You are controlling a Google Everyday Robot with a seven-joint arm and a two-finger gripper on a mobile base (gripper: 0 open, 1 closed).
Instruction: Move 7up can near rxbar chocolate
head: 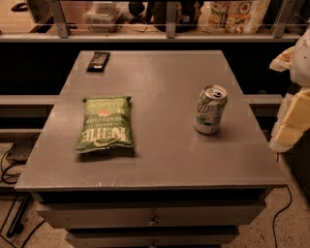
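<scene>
The 7up can [210,110] stands upright on the right side of the grey table [164,160]; it is white and green with a silver top. The rxbar chocolate [98,61], a small dark flat bar, lies at the table's far left corner, well apart from the can. My gripper [292,116] shows as a pale, blurred shape at the right edge of the view, to the right of the can and past the table's edge. It touches nothing that I can see.
A flat green chip bag [104,123] lies on the left half of the table, between the front edge and the bar. A shelf with railing and packaged goods [232,14] runs behind the table. Drawers [152,218] sit below the tabletop. Cables lie on the floor at the left.
</scene>
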